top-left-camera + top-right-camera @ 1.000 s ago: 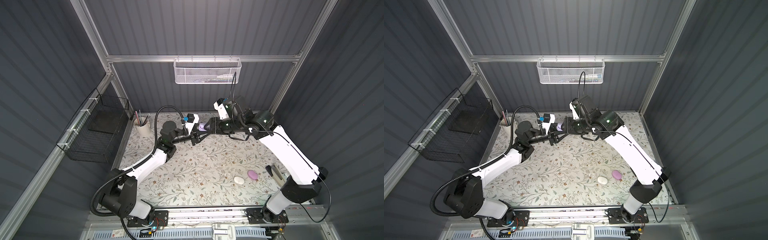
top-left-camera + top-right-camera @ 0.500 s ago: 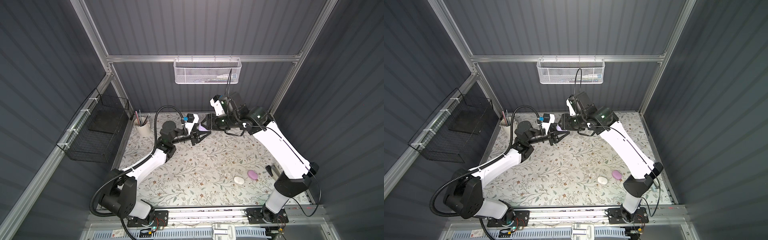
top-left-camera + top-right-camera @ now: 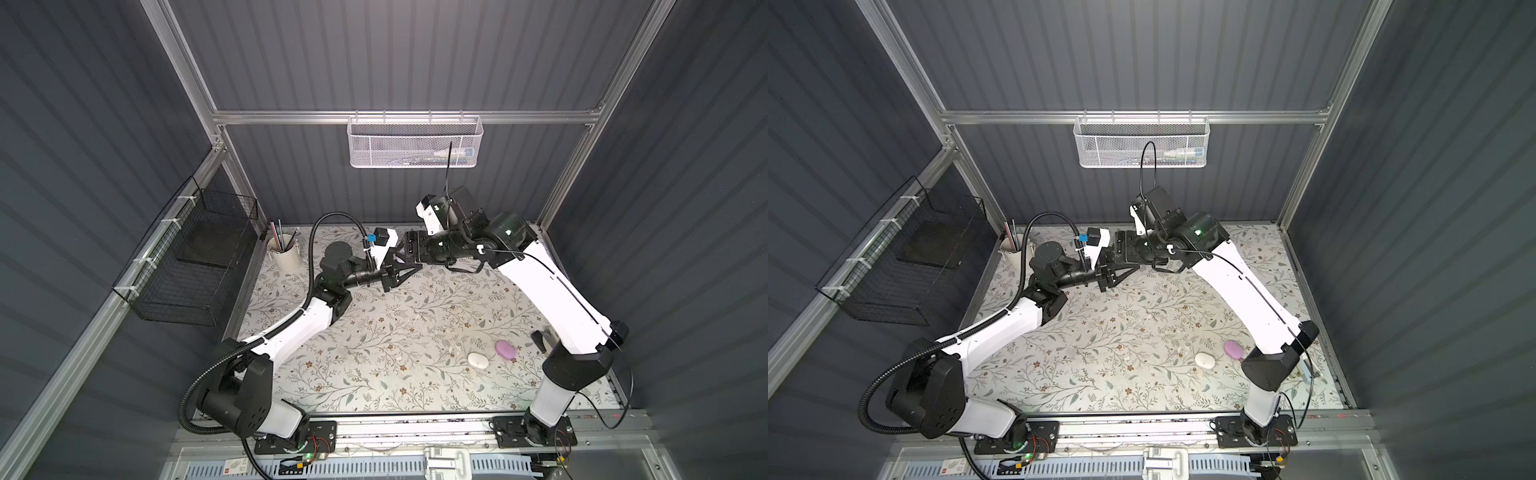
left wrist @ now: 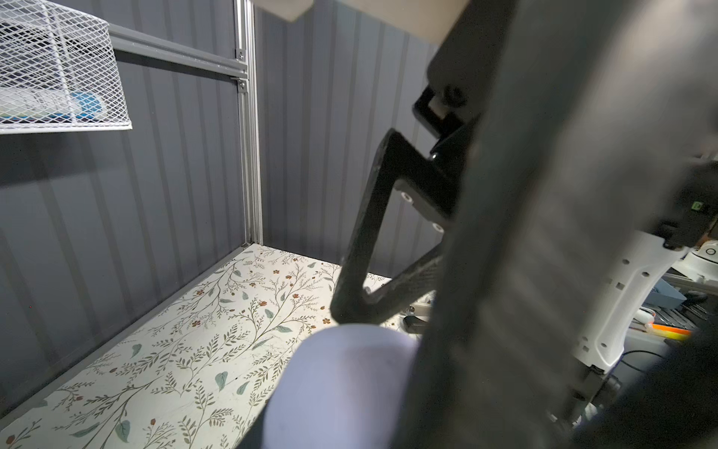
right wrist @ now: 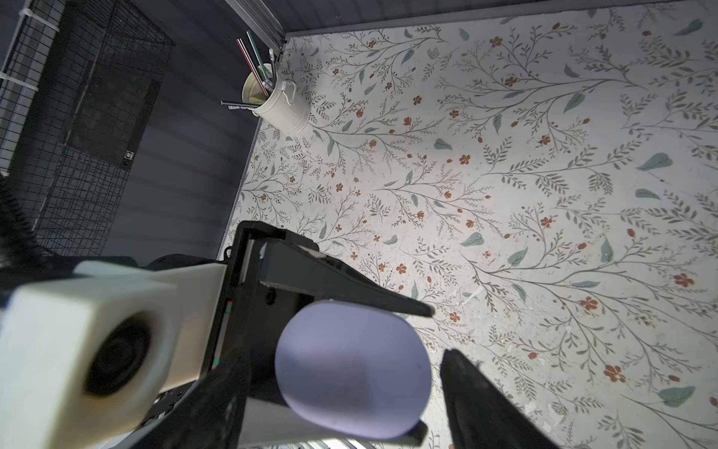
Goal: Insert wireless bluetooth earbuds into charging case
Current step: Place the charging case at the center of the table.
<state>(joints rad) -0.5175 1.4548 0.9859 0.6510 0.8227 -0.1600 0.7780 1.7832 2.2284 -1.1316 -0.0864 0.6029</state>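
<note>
Left hand gripping lavender case, right hand spread around it

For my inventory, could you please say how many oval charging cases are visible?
3: a white case and a pink case on the table near the right arm's base, a lavender case in the left gripper. More may be hidden.

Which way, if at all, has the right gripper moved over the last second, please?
Yes. In both top views the right gripper has shifted a little sideways toward the cup of pencils by the back wall.
</note>
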